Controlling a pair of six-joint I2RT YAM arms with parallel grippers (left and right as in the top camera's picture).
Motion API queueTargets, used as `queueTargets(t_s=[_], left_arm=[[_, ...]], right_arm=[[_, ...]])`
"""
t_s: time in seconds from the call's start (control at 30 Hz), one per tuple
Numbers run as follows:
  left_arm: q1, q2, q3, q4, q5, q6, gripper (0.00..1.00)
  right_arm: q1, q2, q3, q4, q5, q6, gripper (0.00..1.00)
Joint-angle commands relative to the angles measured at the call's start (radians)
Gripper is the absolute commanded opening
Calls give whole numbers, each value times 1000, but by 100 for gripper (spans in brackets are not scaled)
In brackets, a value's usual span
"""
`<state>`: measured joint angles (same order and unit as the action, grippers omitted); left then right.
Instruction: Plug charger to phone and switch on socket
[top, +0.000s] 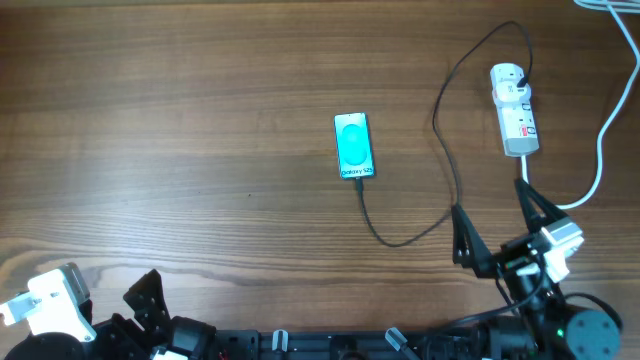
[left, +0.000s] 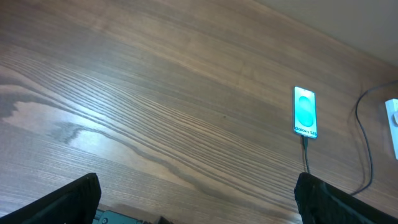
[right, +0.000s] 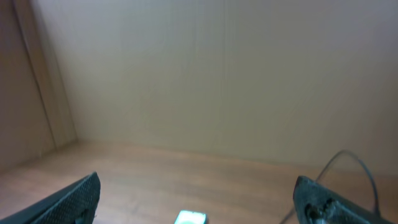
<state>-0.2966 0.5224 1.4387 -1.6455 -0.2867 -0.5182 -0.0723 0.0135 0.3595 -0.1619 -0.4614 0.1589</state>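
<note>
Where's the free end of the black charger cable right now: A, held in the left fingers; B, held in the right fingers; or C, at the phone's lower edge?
C: the charger loops across from the socket and ends at the lower edge of the phone.

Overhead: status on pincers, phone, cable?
Open and empty: left pincer, right pincer. Black cable meets the phone at its lower edge, looks plugged in. Socket switch state unreadable. Thick white lead curves beside it.

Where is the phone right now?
In the overhead view the phone lies flat near the middle of the table, left of the white socket, with the black charger meeting its lower edge.
</note>
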Motion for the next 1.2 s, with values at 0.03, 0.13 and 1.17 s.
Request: queueTargets(t_s=[0.03,0.13,1.17], left_arm=[[-4,-5,-1,3,2,-14,100],[-4,-5,-1,3,2,-14,100],[-4,-5,-1,3,2,-14,100]], right_arm=[[9,-10,-149,126,21,-1,100],[9,-10,-232,225,22,-2,100],[8,-9,-354,188,126,25,100]])
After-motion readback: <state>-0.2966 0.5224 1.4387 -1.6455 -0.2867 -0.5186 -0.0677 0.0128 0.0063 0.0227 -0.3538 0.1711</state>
